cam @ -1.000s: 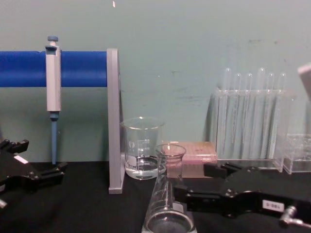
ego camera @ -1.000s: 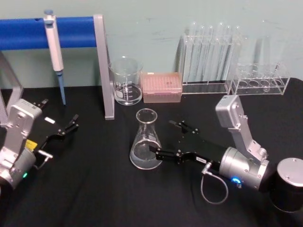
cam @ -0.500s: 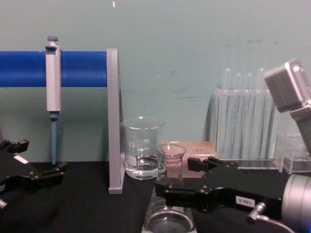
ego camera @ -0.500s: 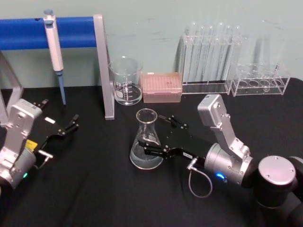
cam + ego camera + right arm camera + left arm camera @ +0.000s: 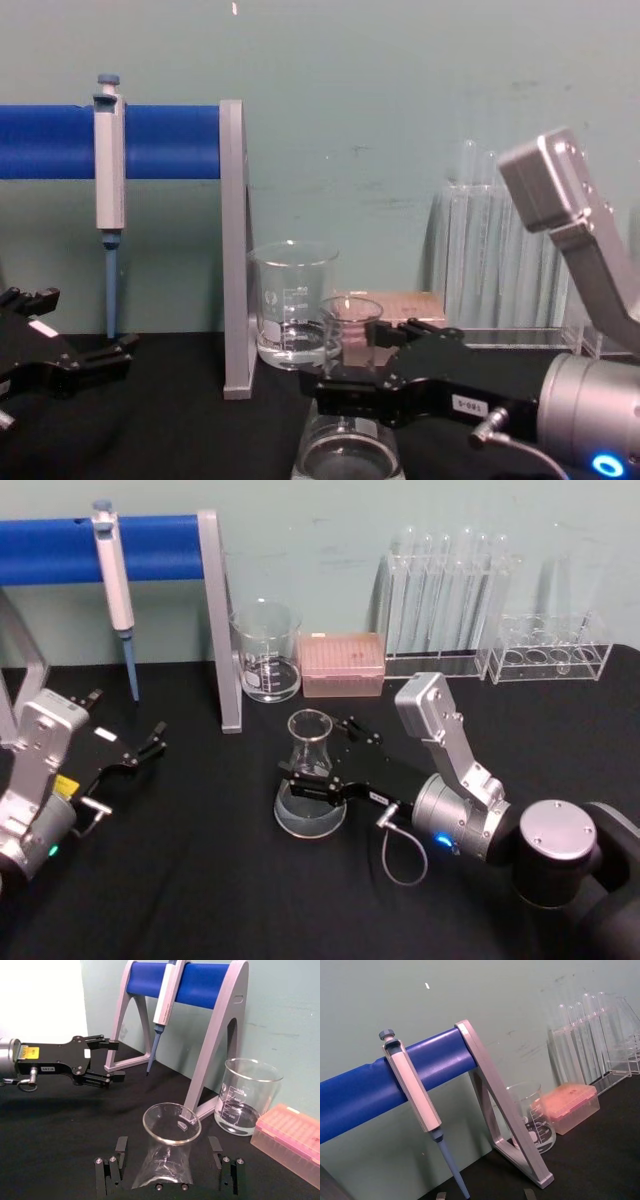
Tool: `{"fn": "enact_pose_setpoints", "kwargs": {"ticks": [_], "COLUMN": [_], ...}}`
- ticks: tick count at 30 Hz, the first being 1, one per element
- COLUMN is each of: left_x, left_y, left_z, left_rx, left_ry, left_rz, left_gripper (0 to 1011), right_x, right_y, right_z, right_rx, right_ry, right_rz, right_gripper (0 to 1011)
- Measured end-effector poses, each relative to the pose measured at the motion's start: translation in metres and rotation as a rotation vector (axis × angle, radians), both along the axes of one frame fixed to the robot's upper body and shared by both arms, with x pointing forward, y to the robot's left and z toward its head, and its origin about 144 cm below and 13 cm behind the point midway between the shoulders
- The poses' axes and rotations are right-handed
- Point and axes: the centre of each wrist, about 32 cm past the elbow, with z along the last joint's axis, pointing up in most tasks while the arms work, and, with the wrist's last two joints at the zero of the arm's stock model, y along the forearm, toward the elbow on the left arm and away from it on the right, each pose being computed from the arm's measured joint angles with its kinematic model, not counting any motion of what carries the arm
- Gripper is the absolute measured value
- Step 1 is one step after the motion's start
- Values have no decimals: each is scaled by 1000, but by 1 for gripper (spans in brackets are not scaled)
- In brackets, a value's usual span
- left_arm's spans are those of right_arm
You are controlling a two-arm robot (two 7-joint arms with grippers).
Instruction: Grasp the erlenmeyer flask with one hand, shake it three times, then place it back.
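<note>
Right gripper (image 5: pixel 314 752), head-view centre, jaws open astride the erlenmeyer flask (image 5: pixel 310 732), seemingly poised to grasp. Left gripper (image 5: pixel 140 750) parked at left edge, jaws open.

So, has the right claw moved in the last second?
Yes. In the head view the right claw has slid left, toward the grey stand post, and now straddles the erlenmeyer flask, open.

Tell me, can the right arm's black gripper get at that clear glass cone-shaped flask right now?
Probably yes: the right gripper's open fingers stand either side of the clear glass conical flask, nothing between. The left gripper idles off to the left.
</note>
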Motion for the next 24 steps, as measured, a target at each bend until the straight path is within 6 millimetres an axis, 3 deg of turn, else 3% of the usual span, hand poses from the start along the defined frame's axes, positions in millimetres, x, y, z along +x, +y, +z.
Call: {"fn": "enact_pose_setpoints", "kwargs": {"ticks": [24], "left_x": [0], "left_y": [0], "left_z": [0], "left_rx": [0], "left_ry": [0], "left_rz": [0], "left_gripper": [1001], "right_x": [14], "right_y": [8], "right_z": [-1], "right_rx": [16], "right_ry": [15], "right_rz": [-2], "right_gripper": [1000]}}
